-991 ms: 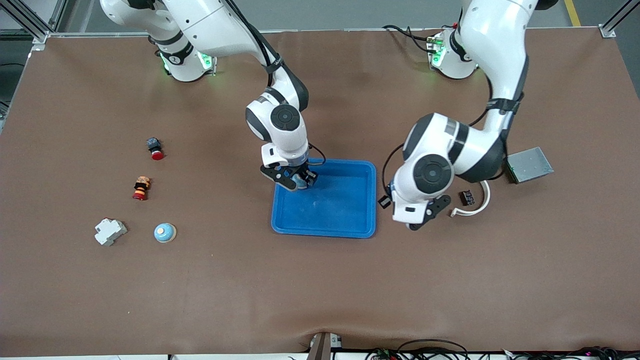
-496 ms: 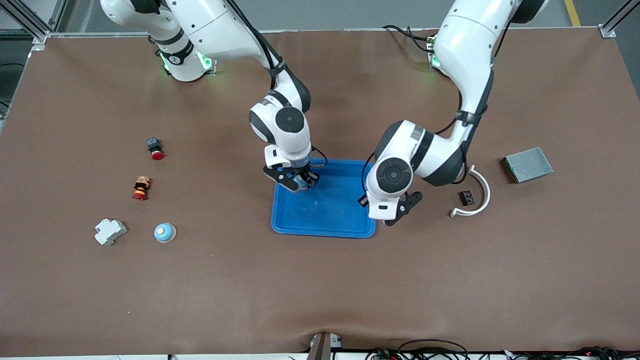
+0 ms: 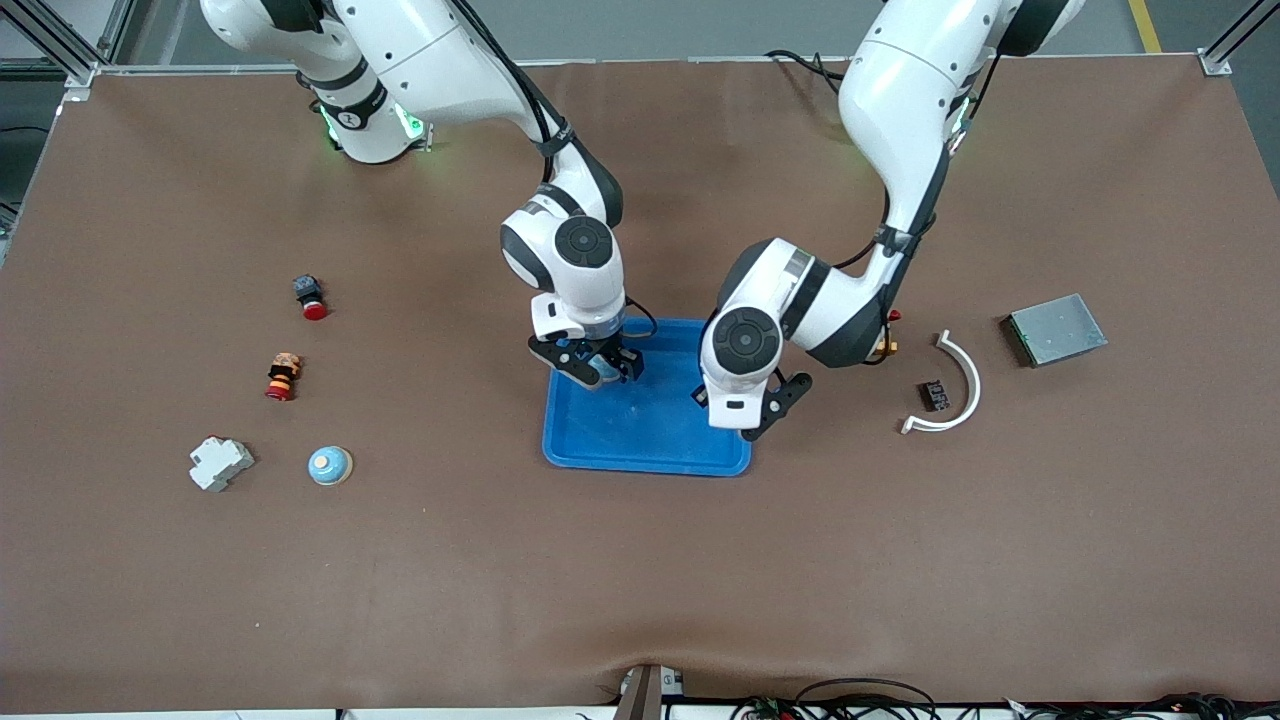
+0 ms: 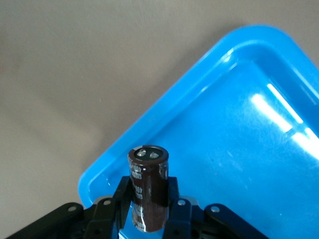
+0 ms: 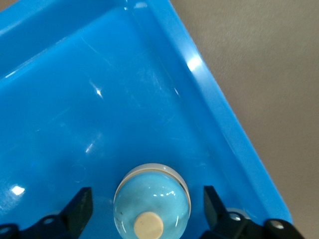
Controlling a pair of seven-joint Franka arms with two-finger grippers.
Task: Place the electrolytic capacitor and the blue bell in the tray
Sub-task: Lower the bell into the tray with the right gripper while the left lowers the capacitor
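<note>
- Front view: tray (image 3: 660,432) sits mid-table, bright blue, shallow, w/ raised rim.
- R gripper (image 3: 598,368) is low over the tray corner farthest from the front camera, toward the right arm's end. A pale blue bit of the blue bell (image 3: 604,371) shows between its fingers.
- L gripper (image 3: 746,418) hangs over the tray edge toward the left arm's end. Its load is hidden by the hand in this view.
- Toward the right arm's end, on the bare table: red-capped button (image 3: 310,297), orange-and-red stacked part (image 3: 282,376), white block (image 3: 221,463) and, just beside that, a second blue dome (image 3: 329,465).
- Toward the left arm's end: small black part (image 3: 936,396) inside the curve of a white curved strip (image 3: 958,385), w/ a grey metal box (image 3: 1057,329) farther along.
- Left wrist view: L gripper (image 4: 147,200) is clamped on the electrolytic capacitor (image 4: 148,174), a dark brown can w/ silver top, held on its side. It's in the air over the tray rim (image 4: 164,107) at a rounded corner, not set down.
- Right wrist view: R gripper (image 5: 147,206) stands wide; both fingers (image 5: 79,209) are clear of the blue bell (image 5: 152,201), gap on each side.
- The bell rests dome-up on the tray floor, cream knob on top, near the tray wall (image 5: 219,109).
</note>
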